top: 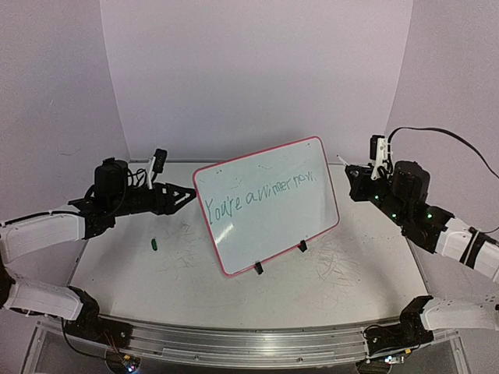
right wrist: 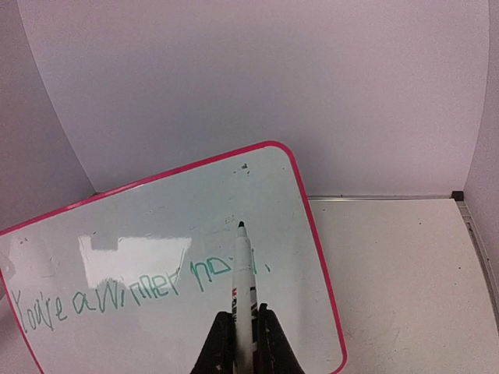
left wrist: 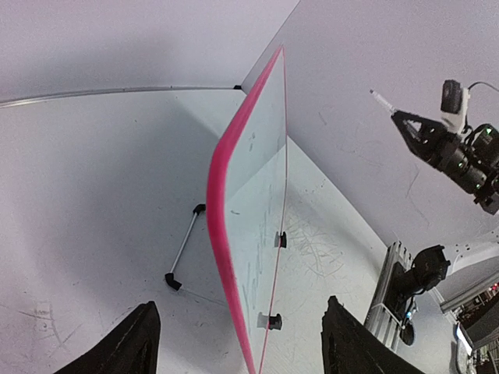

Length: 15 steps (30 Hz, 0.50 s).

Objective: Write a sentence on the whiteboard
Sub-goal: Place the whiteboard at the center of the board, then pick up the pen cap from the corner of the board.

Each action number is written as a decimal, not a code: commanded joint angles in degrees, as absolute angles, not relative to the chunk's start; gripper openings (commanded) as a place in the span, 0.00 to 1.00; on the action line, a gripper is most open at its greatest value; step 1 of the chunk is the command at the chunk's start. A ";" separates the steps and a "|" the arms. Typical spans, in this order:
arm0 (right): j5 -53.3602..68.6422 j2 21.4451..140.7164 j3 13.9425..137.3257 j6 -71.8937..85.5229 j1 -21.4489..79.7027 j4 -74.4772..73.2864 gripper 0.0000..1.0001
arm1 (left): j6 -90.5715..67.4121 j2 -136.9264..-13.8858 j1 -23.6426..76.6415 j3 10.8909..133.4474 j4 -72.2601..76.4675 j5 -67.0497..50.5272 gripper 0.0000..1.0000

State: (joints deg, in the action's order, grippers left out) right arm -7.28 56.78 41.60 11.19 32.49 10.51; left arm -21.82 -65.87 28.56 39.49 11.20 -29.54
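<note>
The whiteboard [top: 273, 230] stands tilted on two black clip feet mid-table, its frame pink-red. Across it runs the sentence [top: 261, 193] in thin green handwriting, also legible in the right wrist view as the sentence [right wrist: 117, 292]. My left gripper [top: 184, 196] is at the board's left edge and open; in its wrist view the left gripper [left wrist: 242, 347] has a finger on each side of the pink edge of the whiteboard [left wrist: 222, 234]. My right gripper [right wrist: 243, 331] is shut on a white marker [right wrist: 244, 273], uncapped, its tip clear of the board's right end.
A small green cap [top: 155, 244] lies on the table left of the board. A thin metal prop rod [left wrist: 187, 248] lies behind the board. Grey scribble marks [top: 335, 261] cover the tabletop. An aluminium rail [top: 249, 343] runs along the near edge.
</note>
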 commanded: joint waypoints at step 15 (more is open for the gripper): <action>2.24 58.99 45.00 10.72 36.97 5.19 0.00 | -35.28 -65.40 25.08 47.76 -32.60 7.67 0.74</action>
